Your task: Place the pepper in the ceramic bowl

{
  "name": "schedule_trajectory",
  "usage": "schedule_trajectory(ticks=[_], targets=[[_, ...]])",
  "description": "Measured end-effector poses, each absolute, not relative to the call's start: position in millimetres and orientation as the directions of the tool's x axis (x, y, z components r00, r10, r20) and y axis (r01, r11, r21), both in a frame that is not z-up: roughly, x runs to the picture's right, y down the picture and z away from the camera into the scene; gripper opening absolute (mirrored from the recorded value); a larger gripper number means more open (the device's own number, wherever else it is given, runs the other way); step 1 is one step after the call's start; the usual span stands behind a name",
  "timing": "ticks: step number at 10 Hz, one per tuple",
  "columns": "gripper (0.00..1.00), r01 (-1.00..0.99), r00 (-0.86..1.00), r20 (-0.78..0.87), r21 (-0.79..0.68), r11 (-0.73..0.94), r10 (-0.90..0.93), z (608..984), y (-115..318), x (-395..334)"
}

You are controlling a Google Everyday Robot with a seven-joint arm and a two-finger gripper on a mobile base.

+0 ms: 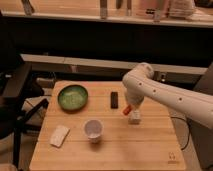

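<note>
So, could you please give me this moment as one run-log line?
pincer: over table, right of centre | pepper: not yet picked up | ceramic bowl: rear left, empty | placement: not yet done
</note>
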State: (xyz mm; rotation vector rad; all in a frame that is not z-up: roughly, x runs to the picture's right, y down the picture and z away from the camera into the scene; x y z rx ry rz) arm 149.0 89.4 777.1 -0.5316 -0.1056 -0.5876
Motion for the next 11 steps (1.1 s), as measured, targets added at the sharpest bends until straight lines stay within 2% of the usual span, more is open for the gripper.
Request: schedule_trajectory(ticks=[11], targets=[[0.0, 0.626, 0.777, 0.24, -0.395, 0.672, -0.582, 806.6, 53.5, 64.5]])
